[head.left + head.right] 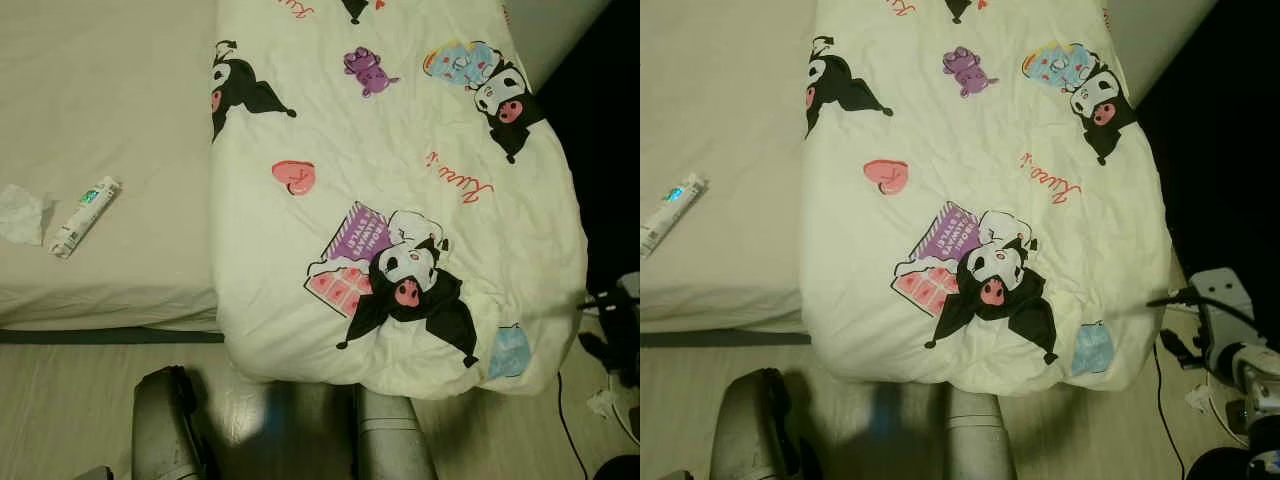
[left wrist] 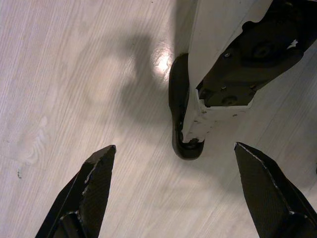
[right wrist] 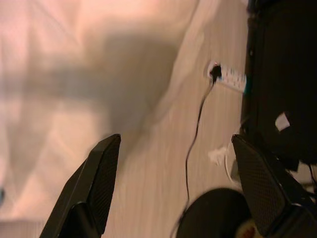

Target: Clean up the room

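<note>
Bed (image 1: 110, 110) clutter I count: one tube (image 1: 85, 216), one crumpled tissue (image 1: 20, 213) in my left eye view; both grippers (image 2: 173, 188) (image 3: 173, 188) released.

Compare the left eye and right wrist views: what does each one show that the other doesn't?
Left eye: the bed with a tube and a crumpled tissue on the bare sheet, beside the cartoon-print comforter.
Right wrist: a white power strip with a black plug on the floor.
Both: the pale wood floor and a black cable trailing over it.
</note>
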Tool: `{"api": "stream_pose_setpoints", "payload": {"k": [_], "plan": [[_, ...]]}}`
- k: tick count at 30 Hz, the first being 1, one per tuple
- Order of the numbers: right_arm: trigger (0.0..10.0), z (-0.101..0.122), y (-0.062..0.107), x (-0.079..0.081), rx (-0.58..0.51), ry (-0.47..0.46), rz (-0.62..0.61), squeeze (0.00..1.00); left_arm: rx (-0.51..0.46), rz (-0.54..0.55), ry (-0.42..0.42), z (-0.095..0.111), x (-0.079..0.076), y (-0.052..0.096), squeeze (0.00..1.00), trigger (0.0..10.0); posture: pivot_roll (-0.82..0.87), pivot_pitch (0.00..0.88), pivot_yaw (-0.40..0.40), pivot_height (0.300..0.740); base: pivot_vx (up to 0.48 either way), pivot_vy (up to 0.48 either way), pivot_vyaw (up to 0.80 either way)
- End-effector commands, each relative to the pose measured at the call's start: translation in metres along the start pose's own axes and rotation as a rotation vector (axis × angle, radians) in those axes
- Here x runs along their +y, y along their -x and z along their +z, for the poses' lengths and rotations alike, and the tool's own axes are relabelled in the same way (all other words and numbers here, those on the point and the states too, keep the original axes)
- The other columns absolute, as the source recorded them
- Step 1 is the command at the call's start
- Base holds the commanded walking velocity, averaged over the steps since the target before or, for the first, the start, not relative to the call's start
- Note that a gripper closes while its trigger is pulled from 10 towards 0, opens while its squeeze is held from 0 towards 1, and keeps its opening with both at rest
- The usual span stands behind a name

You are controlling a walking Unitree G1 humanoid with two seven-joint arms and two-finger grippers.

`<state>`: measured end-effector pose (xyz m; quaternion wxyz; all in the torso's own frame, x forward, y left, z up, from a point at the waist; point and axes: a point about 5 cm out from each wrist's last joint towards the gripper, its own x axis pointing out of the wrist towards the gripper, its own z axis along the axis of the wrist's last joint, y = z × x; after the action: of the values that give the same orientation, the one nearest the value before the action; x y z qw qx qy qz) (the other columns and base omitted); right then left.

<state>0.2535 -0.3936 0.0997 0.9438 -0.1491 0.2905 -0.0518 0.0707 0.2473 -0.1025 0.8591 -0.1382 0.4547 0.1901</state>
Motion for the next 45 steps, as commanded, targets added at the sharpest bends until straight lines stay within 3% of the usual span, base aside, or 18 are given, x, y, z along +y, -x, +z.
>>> {"api": "stream_pose_setpoints", "payload": {"k": [1, 10, 19, 28, 34, 35, 36, 37, 45], "plan": [[10.0, -0.009, -0.001, 0.003, -0.007, -0.056, -0.006, 0.00, 0.116, -0.166, -0.008, -0.033, -0.038, 0.005, 0.00, 10.0, -0.25, 0.271, -0.117, 0.535, 0.000, 0.000, 0.00], [10.0, -0.009, -0.006, 0.015, -0.059, -0.107, 0.012, 0.00, 0.115, -0.168, -0.011, -0.034, -0.037, 0.005, 0.00, 10.0, -0.25, 0.278, -0.108, 0.535, 0.000, 0.000, 0.00], [10.0, -0.013, -0.006, 0.019, -0.094, -0.037, 0.000, 0.00, 0.121, -0.167, -0.014, -0.038, -0.035, 0.007, 0.00, 10.0, -0.25, 0.293, -0.102, 0.535, 0.000, 0.000, 0.00], [10.0, -0.013, -0.008, 0.028, -0.173, -0.166, 0.039, 0.00, 0.118, -0.176, -0.018, -0.039, -0.036, 0.008, 0.00, 10.0, -0.25, 0.302, -0.092, 0.535, 0.000, 0.000, 0.00], [10.0, -0.022, -0.006, 0.029, -0.167, -0.198, 0.047, 0.00, 0.110, -0.175, -0.018, -0.038, -0.034, 0.008, 0.00, 10.0, -0.24, 0.311, -0.081, 0.535, 0.000, 0.000, 0.00], [2.5, -0.030, -0.004, 0.026, -0.141, -0.191, 0.024, 0.00, 0.109, -0.173, -0.018, -0.038, -0.033, 0.009, 0.00, 10.0, -0.24, 0.311, -0.081, 0.535, 0.000, 0.000, 0.00], [2.5, -0.030, -0.004, 0.026, -0.141, -0.191, 0.024, 0.00, 0.109, -0.173, -0.018, -0.038, -0.033, 0.009, 0.00, 10.0, -0.24, 0.311, -0.081, 0.535, 0.000, 0.000, 0.00], [0.0, -0.032, -0.004, 0.025, -0.134, -0.185, 0.016, 0.00, 0.108, -0.173, -0.019, -0.038, -0.033, 0.009, 0.00, 10.0, -0.24, 0.311, -0.081, 0.535, 0.000, 0.000, 0.00], [0.0, -0.035, -0.001, 0.019, -0.132, -0.178, -0.016, 0.00, 0.109, -0.171, -0.020, -0.039, -0.031, 0.009, 0.00, 10.0, -0.24, 0.313, -0.076, 0.535, 0.000, 0.000, 0.00]]}}
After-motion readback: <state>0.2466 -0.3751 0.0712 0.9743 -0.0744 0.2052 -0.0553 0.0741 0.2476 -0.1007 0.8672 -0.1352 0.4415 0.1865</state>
